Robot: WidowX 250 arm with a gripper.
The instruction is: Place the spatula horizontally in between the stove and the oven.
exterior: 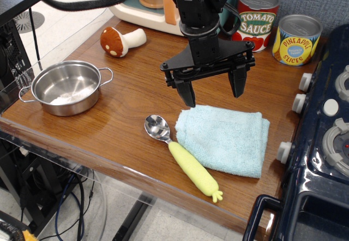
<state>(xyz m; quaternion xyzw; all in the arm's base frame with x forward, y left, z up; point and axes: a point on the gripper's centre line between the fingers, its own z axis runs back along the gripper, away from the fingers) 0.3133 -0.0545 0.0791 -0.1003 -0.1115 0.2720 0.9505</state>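
Spatula [182,156] touching blue towel [223,138], wide-spread empty gripper [212,91] above; pot [66,87], mushroom [121,40] apart.

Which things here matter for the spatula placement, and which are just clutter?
Job: spatula, stove, oven, end effector (open, above cloth).
Lying about: blue cloth, steel pot, toy mushroom, tomato sauce can, pineapple can.

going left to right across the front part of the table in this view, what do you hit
steel pot → spatula → light blue cloth → stove

The open pincer hangs above the cloth's far edge.
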